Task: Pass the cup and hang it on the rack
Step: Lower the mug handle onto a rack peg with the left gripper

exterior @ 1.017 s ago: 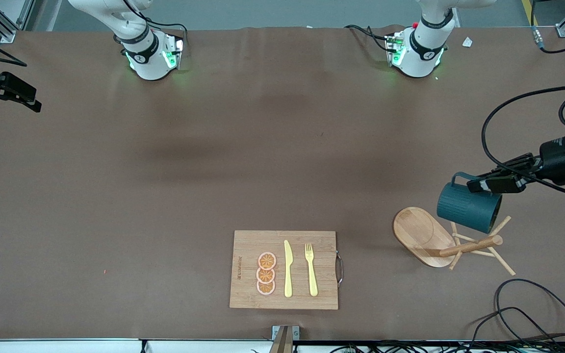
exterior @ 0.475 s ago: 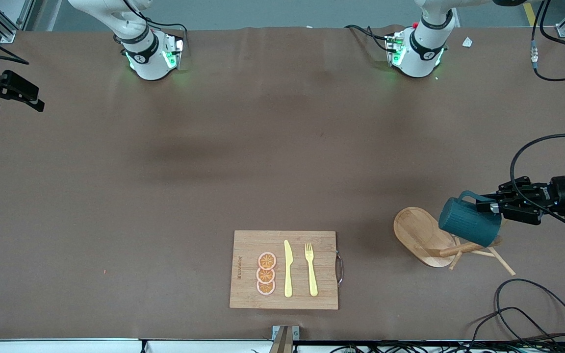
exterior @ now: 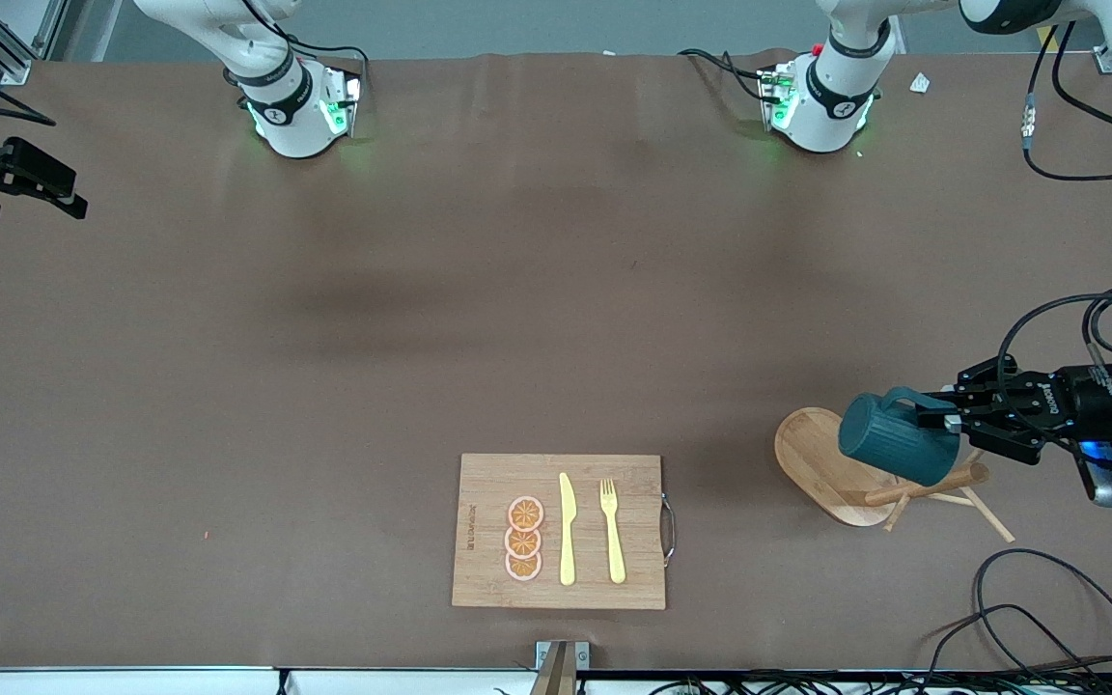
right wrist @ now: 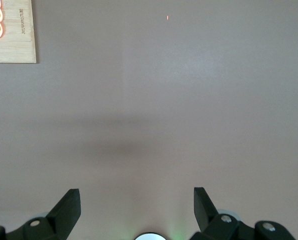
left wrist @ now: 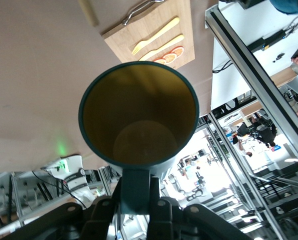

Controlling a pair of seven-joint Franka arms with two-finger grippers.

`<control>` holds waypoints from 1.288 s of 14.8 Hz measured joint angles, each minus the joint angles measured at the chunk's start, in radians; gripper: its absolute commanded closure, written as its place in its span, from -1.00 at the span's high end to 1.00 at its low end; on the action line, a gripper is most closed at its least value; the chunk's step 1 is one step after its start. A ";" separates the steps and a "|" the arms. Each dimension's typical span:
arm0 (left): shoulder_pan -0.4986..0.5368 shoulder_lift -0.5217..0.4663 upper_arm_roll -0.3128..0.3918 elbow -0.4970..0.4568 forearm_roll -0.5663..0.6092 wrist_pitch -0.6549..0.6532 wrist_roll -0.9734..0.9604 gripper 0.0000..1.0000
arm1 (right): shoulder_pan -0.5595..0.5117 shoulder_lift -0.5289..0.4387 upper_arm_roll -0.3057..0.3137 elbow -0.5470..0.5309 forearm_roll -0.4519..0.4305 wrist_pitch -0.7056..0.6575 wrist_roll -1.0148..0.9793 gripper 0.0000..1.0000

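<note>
The dark teal ribbed cup [exterior: 894, 447] is held on its side by its loop handle in my left gripper [exterior: 944, 422], which is shut on the handle. It hangs over the wooden rack, overlapping the oval base [exterior: 815, 454] and the pegs by the post [exterior: 925, 486]. In the left wrist view the cup's mustard-yellow inside [left wrist: 139, 117] faces the camera, and my left gripper [left wrist: 135, 202] clamps the handle. My right gripper [exterior: 30, 198] waits open and empty at the right arm's end of the table. In the right wrist view my right gripper [right wrist: 136, 205] is over bare table.
A bamboo cutting board [exterior: 561, 531] with orange slices, a yellow knife and a yellow fork lies near the table's front edge; it also shows in the left wrist view [left wrist: 154, 35]. Black cables [exterior: 1029, 608] loop near the front camera at the left arm's end.
My left gripper has come down with the cup and shifted toward the table's middle, so the cup now covers the rack's upper pegs. The right arm has hardly moved.
</note>
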 measured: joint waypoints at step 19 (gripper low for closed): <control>0.034 0.109 0.000 -0.001 -0.043 -0.016 -0.116 -0.98 | 0.000 0.000 -0.001 0.000 -0.006 -0.020 -0.002 1.00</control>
